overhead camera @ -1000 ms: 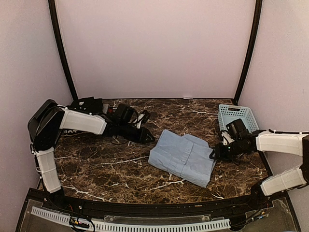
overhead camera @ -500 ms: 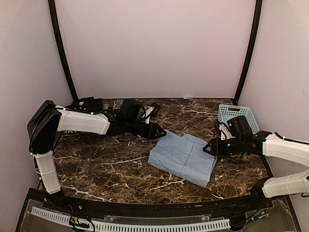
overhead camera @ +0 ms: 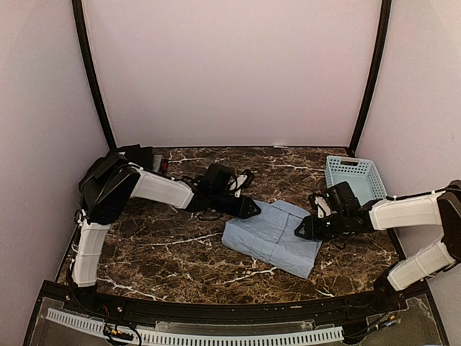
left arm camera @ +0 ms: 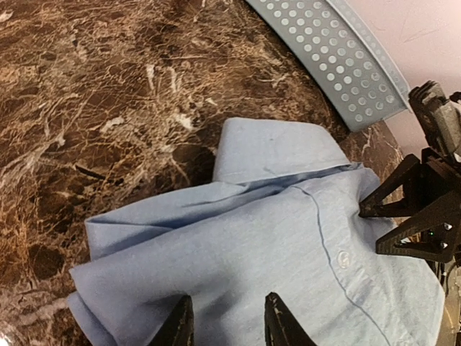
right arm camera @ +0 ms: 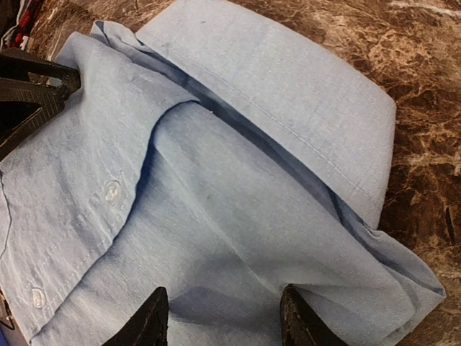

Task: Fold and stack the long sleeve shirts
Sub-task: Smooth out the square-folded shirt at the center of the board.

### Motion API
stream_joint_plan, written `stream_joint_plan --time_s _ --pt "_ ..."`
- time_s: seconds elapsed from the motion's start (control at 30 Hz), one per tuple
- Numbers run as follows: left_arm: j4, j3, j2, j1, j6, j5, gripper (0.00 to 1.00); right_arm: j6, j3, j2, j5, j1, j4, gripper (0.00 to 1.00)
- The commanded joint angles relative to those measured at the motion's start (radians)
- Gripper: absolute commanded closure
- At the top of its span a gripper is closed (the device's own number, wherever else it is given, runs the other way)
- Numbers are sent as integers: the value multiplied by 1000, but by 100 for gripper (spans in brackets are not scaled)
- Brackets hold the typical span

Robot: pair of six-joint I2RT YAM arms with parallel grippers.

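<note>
Marble table point(overhead camera: 158, 245) fills the overhead view, and we see the folded light blue shirt point(overhead camera: 272, 236) lying right of centre, with the basket point(overhead camera: 351, 163) at upper right. The left gripper point(overhead camera: 248, 207) sits at the shirt's upper-left edge and the right gripper point(overhead camera: 301, 231) at its right edge. In the left wrist view we find its jaws parted over the cloth, gripping nothing. In the right wrist view we see wider-spread jaws above flat fabric, also holding nothing.

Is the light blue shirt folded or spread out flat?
Folded. The shirt lies as a compact bundle on the table, and both wrist views show layers lapped over each other, with no sleeve stretched out.
</note>
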Motion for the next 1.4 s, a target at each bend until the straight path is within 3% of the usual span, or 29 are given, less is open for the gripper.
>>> stream_joint_plan --time_s 0.0,0.3,0.53,0.67,0.97,1.37 --pt "-4 57 35 4 28 -44 68 0 -38 4 75 -12 13 50" --pt "26 67 35 4 48 -55 67 -58 -48 -134 84 -2 -61 50" --pt "17 56 -104 4 87 -60 67 -59 -43 -380 -28 57 -123 50" --pt "26 -42 -204 0 67 -34 67 -28 -60 -443 -54 110 -133 50" --pt "88 -324 -364 -96 4 -59 67 10 -72 -353 3 302 -83 51" --pt "153 -452 -227 -126 -24 -90 67 34 -161 -169 78 319 -56 53"
